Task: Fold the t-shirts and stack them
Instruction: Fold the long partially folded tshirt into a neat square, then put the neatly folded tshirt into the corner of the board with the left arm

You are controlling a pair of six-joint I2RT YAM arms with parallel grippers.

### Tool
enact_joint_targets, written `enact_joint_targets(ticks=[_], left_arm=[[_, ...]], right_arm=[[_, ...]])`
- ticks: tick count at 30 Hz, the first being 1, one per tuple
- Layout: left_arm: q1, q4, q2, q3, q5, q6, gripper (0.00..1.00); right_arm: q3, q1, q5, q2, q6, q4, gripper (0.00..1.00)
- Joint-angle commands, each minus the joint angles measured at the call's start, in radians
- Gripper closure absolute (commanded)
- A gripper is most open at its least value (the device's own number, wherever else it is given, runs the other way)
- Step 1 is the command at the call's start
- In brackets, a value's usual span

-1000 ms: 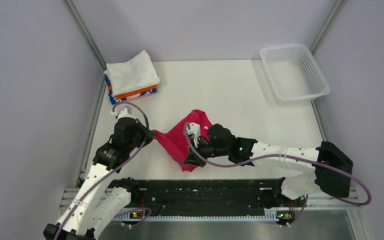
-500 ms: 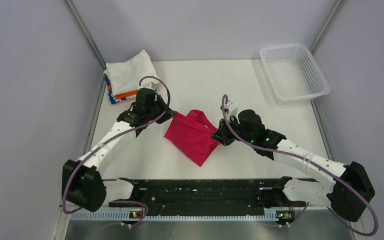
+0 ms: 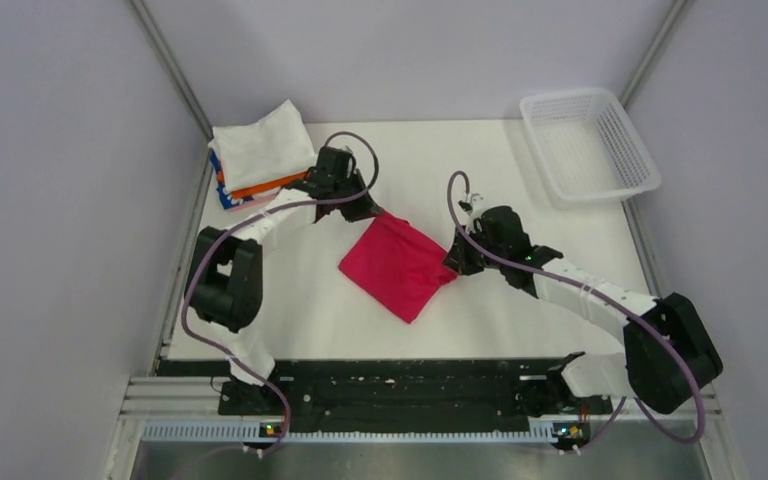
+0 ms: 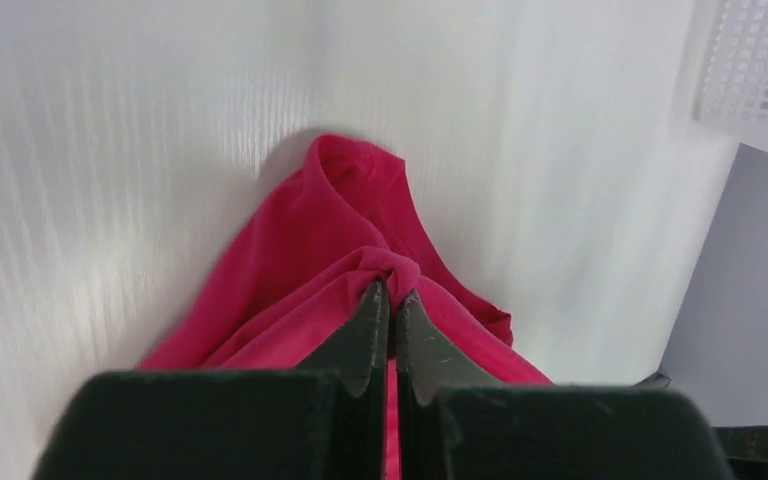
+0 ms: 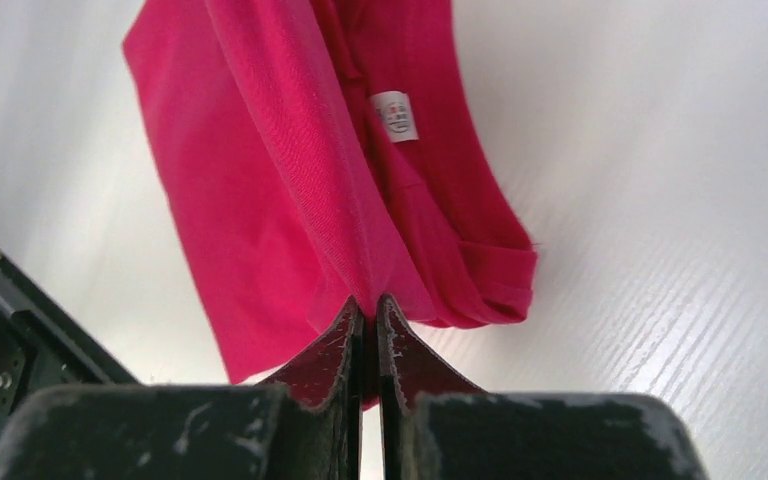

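The left tool (image 3: 368, 211) is clamped tight on a bunched corner of the crimson-pink t-shirt (image 3: 397, 266). The right tool (image 3: 453, 263) pinches its opposite edge. The shirt spans between the 2 tools, low over the tabletop (image 3: 520, 190). The folded stack (image 3: 260, 155) sits just beyond the left tool.

Bright, even light from overhead fills all three views. The white surface (image 3: 480, 170) glares softly, and shadows stay faint, with only a thin one hugging the crimson t-shirt (image 3: 397, 265). The top view is sharp. In both wrist views the jaw tips are fairly sharp.
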Motion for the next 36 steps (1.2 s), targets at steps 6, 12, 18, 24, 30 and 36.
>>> enact_joint_targets(ticks=[6,12,18,24,30,36], left_arm=[[0.021,-0.095,0.191,0.277,-0.072,0.112,0.05],[0.021,-0.126,0.088,0.220,-0.143,0.246,0.01],[0.021,-0.025,0.009,0.053,0.097,0.337,0.01],[0.020,0.103,0.056,-0.038,0.265,0.268,0.01],[0.020,0.173,0.019,-0.207,0.192,0.178,0.01],[-0.023,0.299,-0.098,-0.420,0.128,0.060,0.01]], right_arm=[[0.130,-0.047,0.215,0.165,0.016,-0.027,0.22],[0.126,-0.048,0.348,0.067,0.037,-0.015,0.01],[0.023,-0.048,-0.044,0.026,0.140,0.218,0.01],[-0.038,-0.013,-0.273,0.166,0.350,0.502,0.01],[0.060,-0.011,-0.192,0.358,0.330,0.421,0.01],[0.186,-0.040,-0.130,0.477,0.229,0.324,0.01]])
